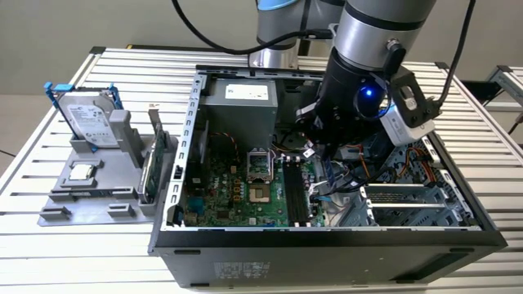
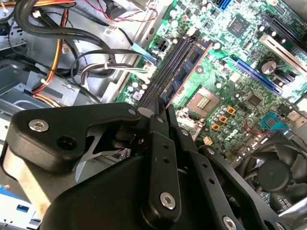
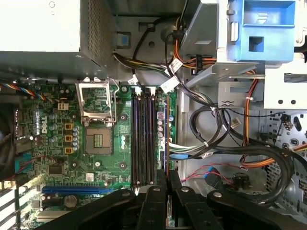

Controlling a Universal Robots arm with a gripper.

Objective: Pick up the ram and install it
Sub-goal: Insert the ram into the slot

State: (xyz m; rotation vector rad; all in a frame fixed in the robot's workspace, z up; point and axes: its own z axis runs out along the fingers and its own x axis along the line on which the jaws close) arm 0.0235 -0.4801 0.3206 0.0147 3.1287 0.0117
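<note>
My gripper (image 3: 167, 175) reaches down inside the open computer case (image 1: 196, 110), over the green motherboard (image 3: 53, 143). It is shut on the ram (image 2: 192, 60), a narrow dark board with black chips that runs away from the fingertips. In the first wrist view the ram (image 3: 166, 139) shows edge-on, lying parallel to the black memory slots (image 3: 143, 139) and just beside them, on the cable side. Whether it touches a slot I cannot tell. In the exterior view the gripper (image 1: 315, 150) hangs above the memory slots (image 1: 296, 190) and the ram shows below the fingers.
Cable bundles (image 3: 216, 139) crowd the side of the slots, under a blue drive cage (image 3: 261, 28). The CPU socket (image 3: 98, 120) and power supply (image 1: 237, 104) lie on the other side. Outside the case, a grey holder (image 1: 90, 184) carries a hard drive (image 1: 86, 116) and a green card (image 1: 155, 159).
</note>
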